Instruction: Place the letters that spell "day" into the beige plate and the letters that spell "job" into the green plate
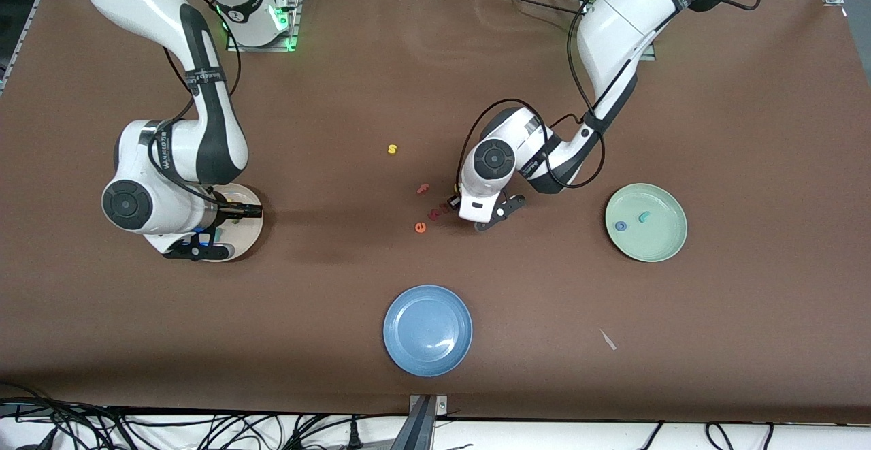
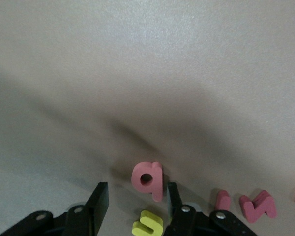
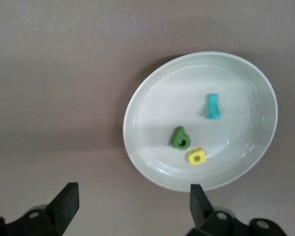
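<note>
The beige plate (image 3: 201,120), near the right arm's end of the table, holds the green d (image 3: 180,137), yellow a (image 3: 197,156) and teal y (image 3: 214,106), so "day" looks done; the right gripper (image 3: 130,201) hangs over that plate, jaws wide and empty, and is moving; the green plate (image 1: 670,235), toward the left arm's end, carries the blue o (image 1: 620,226) and teal j (image 1: 643,216); only the b (image 2: 148,179) is wanting; it lies mid-table among spare letters, a yellow one (image 2: 147,223) just beside it; the left gripper (image 2: 137,194) straddles the b, jaws part-closed, not yet pinching as far as shows; the next move calls for closing on the b alone, then lifting it across to the green plate.
</note>
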Tool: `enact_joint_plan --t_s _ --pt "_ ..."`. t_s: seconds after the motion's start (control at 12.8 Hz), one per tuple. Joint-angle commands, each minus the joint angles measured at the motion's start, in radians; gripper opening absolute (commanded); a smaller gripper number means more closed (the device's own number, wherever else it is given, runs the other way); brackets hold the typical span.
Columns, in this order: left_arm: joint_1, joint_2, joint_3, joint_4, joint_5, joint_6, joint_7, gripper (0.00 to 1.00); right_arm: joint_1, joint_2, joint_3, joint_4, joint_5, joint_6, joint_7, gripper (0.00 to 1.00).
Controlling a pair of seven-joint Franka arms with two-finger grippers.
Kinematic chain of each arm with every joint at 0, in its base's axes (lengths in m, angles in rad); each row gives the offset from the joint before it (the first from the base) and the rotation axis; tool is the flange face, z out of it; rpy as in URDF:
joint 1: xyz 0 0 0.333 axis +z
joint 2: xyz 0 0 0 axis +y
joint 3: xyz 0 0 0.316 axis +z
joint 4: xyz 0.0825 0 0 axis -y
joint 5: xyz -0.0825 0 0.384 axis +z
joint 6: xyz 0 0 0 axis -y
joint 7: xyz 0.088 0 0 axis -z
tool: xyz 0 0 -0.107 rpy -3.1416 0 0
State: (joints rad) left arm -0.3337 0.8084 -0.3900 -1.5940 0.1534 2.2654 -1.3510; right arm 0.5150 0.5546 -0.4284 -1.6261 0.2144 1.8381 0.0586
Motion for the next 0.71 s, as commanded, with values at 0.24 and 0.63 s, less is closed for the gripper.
enact_joint_plan --t_s 0.24,0.63 --pt "-0.007 0.032 0.002 0.02 0.032 0.093 -0.019 0.02 0.016 -0.028 -0.012 0.144 -0.029 -0.247 0.066 1.0" --pt "0.008 -0.018 0.002 0.022 0.035 0.037 -0.008 0.0 0.039 -0.089 -0.027 0.209 -0.099 -0.332 0.081 1.0"
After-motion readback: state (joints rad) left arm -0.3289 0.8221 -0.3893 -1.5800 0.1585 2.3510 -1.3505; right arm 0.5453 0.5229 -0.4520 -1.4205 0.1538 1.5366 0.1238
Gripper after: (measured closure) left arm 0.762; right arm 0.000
